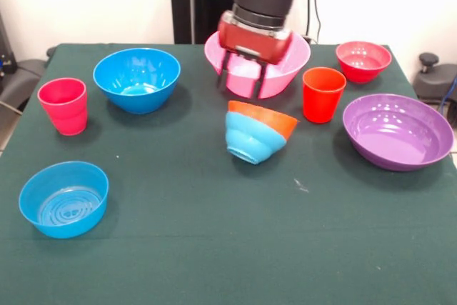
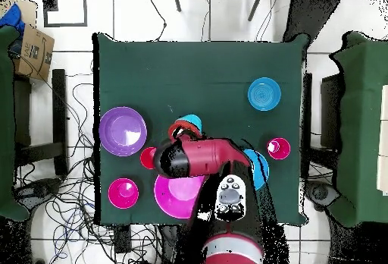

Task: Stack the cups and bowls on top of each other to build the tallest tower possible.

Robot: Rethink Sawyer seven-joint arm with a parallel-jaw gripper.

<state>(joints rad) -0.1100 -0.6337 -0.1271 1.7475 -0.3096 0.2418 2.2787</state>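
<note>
Nearest, a small blue bowl (image 1: 63,198) sat lower left on the worktop (image 1: 214,248). Mid-frame, the tower (image 1: 258,132), orange bowl nested in light-blue, leaned tilted. Above it the gripper (image 1: 242,81) hung with jaws fully open, empty, before the pink bowl (image 1: 285,69).

White tiled floor (image 2: 136,18) strewn with black cables (image 2: 72,124) — a cardboard box (image 2: 34,48) (upper left corner).

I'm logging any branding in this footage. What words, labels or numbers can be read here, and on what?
Cardboard box beside the table, overhead view: dark printing, too small and blurred to read.
Bowls, cups, green table and gripper: no text visible in either view.
</note>
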